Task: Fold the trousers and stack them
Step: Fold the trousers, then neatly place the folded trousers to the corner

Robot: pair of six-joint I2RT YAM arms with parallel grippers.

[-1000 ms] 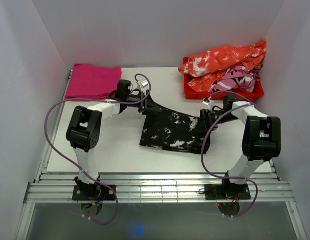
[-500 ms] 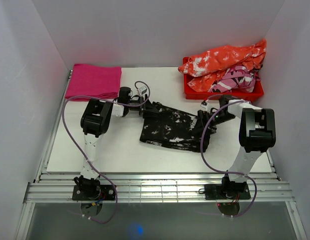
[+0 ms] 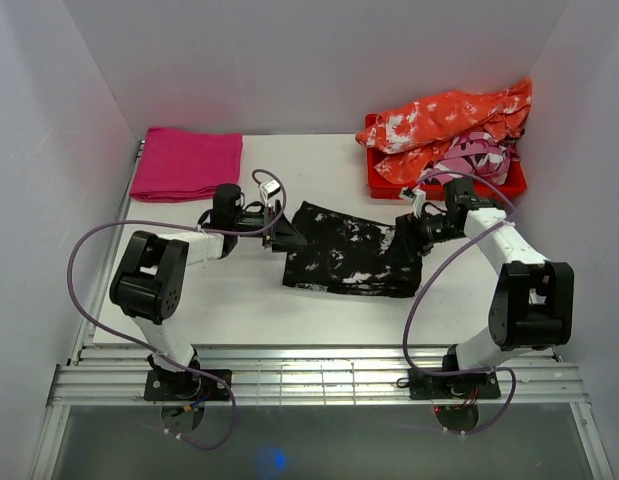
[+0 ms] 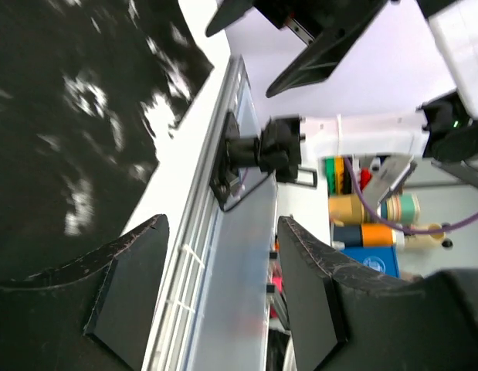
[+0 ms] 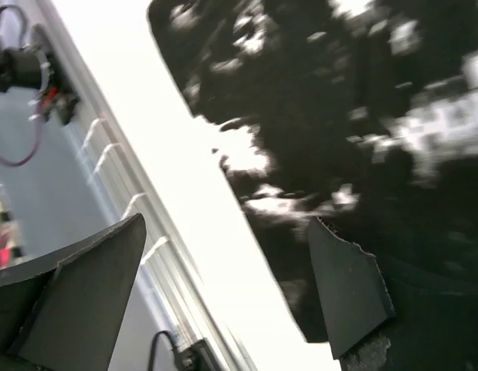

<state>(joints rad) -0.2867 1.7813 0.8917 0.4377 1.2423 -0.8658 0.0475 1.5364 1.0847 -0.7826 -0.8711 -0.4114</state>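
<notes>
The trousers (image 3: 351,255), black with white splotches, lie folded into a flat rectangle in the middle of the white table. My left gripper (image 3: 289,238) sits at their left edge, open and empty. In the left wrist view the trousers (image 4: 69,116) lie to the left of my gripper (image 4: 219,301), and only the table's rail shows between the fingers. My right gripper (image 3: 407,235) is at the trousers' right edge, open. In the right wrist view the gripper (image 5: 215,301) hangs over bare table, with the trousers (image 5: 362,116) beside the right finger (image 5: 347,294).
A folded magenta cloth (image 3: 186,163) lies at the back left. A red bin (image 3: 444,187) at the back right holds an orange-and-white garment (image 3: 449,118) and a pink striped one (image 3: 476,155). A metal rail (image 3: 309,375) runs along the near table edge.
Both grippers were open at the trousers' ends a second ago. They have since stayed open. The left arm drew back left and the right arm swung outward.
</notes>
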